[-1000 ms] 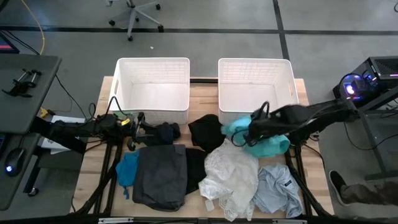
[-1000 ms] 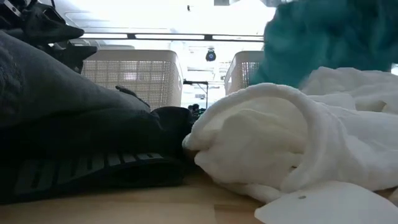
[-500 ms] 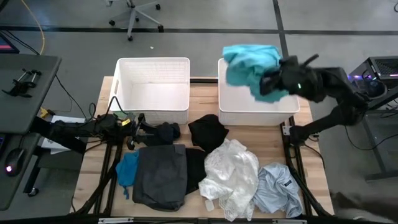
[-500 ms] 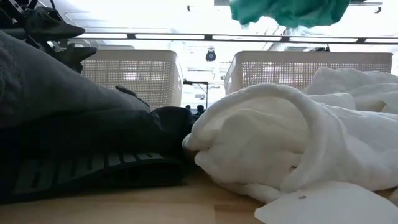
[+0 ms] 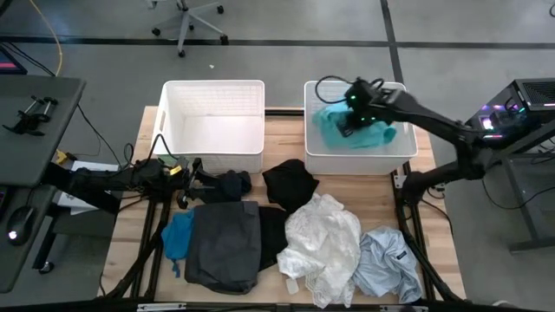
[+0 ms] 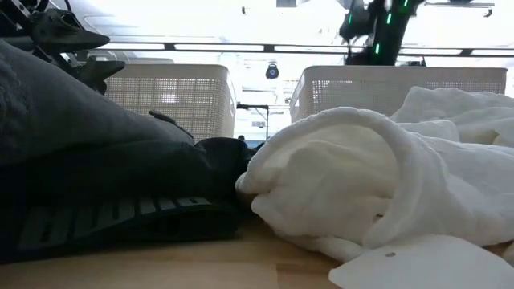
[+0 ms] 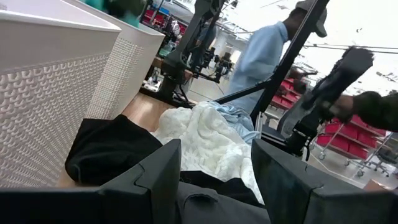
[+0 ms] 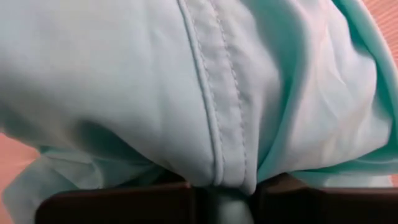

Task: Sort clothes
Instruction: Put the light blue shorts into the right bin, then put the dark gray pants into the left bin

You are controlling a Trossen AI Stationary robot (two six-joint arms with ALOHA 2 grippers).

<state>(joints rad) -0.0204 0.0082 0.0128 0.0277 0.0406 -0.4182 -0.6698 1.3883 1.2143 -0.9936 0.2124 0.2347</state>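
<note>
My right gripper (image 5: 349, 111) is over the right white basket (image 5: 357, 160), shut on the teal garment (image 5: 354, 126), which is bunched inside the basket below its rim. In the low view only the gripper (image 6: 376, 24) shows above that basket. My left gripper (image 5: 194, 173) waits open at the table's left, beside the navy garment (image 5: 231, 184). On the table lie the black (image 5: 290, 184), white (image 5: 321, 243), pale grey-blue (image 5: 386, 264), dark grey (image 5: 225, 244) and bright blue (image 5: 179, 234) garments. My right gripper pinches a gathered fold of the teal garment, with a stitched seam (image 8: 219, 155) running down into the gap between the two fingers. The fingers come from above, pointing down into the basket. The cloth bulges slack beyond the fingers; several layers show.
The left white basket (image 5: 212, 152) stands beside the right one at the table's far side. A person in a pale blue top (image 7: 261, 56) stands beyond the table's right side. Dark arm stands show at both table sides.
My right gripper has carried the teal garment up off the table's right middle, toward the far edge over the right basket, then down into it. The garment, first hanging clear above the basket, now sits bunched inside the basket's walls.
</note>
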